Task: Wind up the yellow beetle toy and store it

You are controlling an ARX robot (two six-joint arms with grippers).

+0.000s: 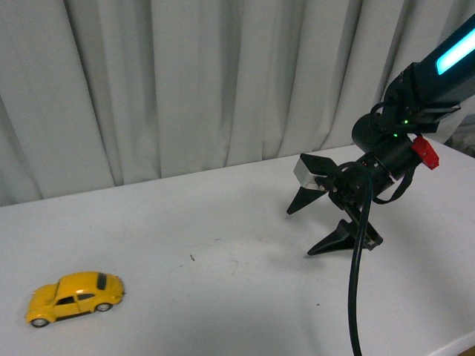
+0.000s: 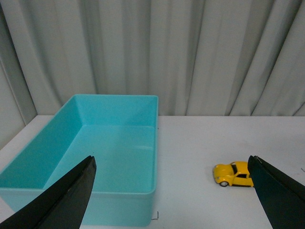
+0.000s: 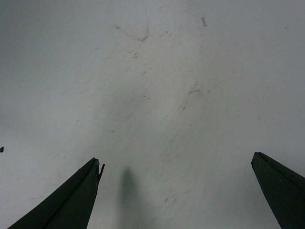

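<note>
R arm [image 1: 434, 70] slants down, R gripper [image 1: 301, 232] tips-down w/ jaws wide apart; L gripper [image 2: 171, 160] likewise spread wide.

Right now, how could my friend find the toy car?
Look at the white table in front of the grey curtain. On its near left part sits the yellow beetle toy. It is small, round-backed and bright yellow, unlike the big turquoise box near it.

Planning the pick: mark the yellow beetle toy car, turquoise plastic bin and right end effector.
yellow beetle toy car [image 1: 78, 283]: front view, roof.
turquoise plastic bin [image 2: 125, 208]: left wrist view, near wall.
right end effector [image 1: 300, 233]: front view, between fingertips.
</note>
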